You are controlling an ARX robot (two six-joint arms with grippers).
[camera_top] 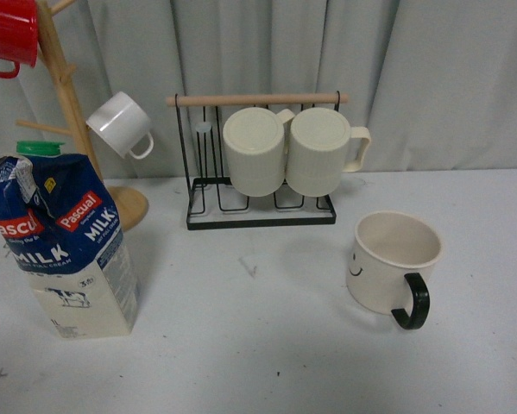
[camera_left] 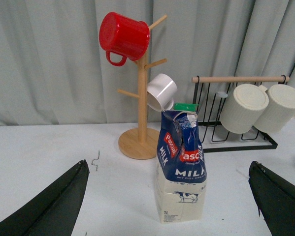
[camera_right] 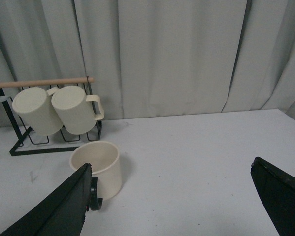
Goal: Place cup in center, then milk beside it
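The cup (camera_top: 387,259), a large cream mug with a black loop handle and a small smiley face, stands upright on the table's right side. In the right wrist view the cup (camera_right: 99,168) sits just beyond one black finger of my open right gripper (camera_right: 169,189), apart from it. The milk (camera_top: 64,246), a blue and cream gable-top carton with a green cap, stands at the left. My open left gripper (camera_left: 169,189) frames the milk (camera_left: 181,169) from a distance, touching nothing. Neither gripper shows in the front view.
A black wire rack (camera_top: 258,211) with a wooden bar holds two ribbed cream mugs (camera_top: 297,151) at the back. A wooden mug tree (camera_top: 124,203) at the back left carries a red mug (camera_top: 8,34) and a small white cup (camera_top: 120,125). Curtains hang behind.
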